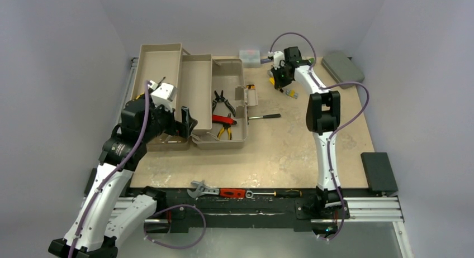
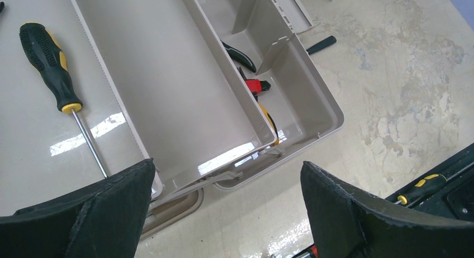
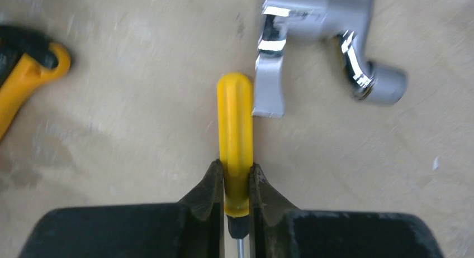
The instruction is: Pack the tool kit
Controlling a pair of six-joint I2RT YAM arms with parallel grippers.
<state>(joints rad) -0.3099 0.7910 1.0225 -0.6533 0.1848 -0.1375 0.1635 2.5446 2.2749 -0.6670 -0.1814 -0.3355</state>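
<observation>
The tan toolbox [image 1: 197, 85] stands open at the back left with its trays folded out. Black, red and yellow pliers [image 1: 223, 115] lie in its bottom compartment. A black-and-yellow screwdriver [image 2: 49, 60] rests in the outer tray. My left gripper [image 2: 226, 167] hovers open and empty over the toolbox's near corner [image 2: 313, 127]. At the far back my right gripper [image 3: 236, 180] is shut on the yellow handle of a small screwdriver [image 3: 235, 115], low over the table; its shaft runs back between the fingers.
A chrome tool [image 3: 313, 23] and a yellow-and-black tool [image 3: 25, 68] lie just beyond the held screwdriver. A black-handled screwdriver [image 1: 266, 117] lies right of the toolbox. A red-handled adjustable wrench and a screwdriver [image 1: 282, 193] line the near edge. A grey case [image 1: 342, 68] lies at the back right.
</observation>
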